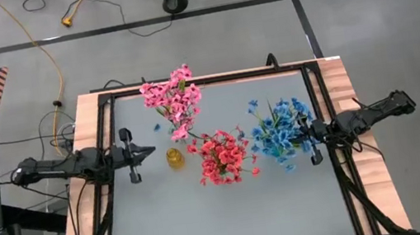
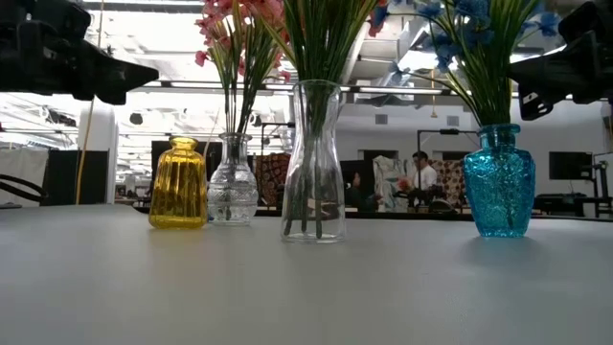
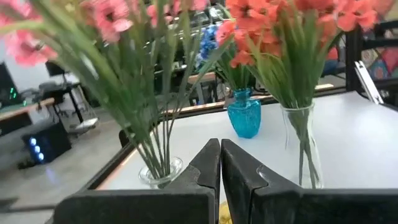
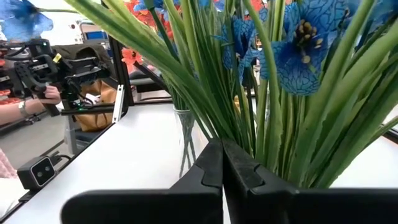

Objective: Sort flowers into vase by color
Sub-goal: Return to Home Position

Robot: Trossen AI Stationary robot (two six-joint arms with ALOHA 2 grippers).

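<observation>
While both arms are held out over the table from opposite sides, the left gripper and right gripper are recorded with fingers pressed together, nothing between them. Pink flowers are stood in the small clear vase, coral-red flowers in the tall clear vase, blue flowers in the blue vase. A yellow vase is set just beside the small clear one.

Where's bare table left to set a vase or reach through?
Free: the whole front half of the table, and the back patch beside pink flowers, behind blue flowers. Crowded: the middle row, yellow vase, red flowers, blue flowers, with the left gripper and right gripper at its ends.
</observation>
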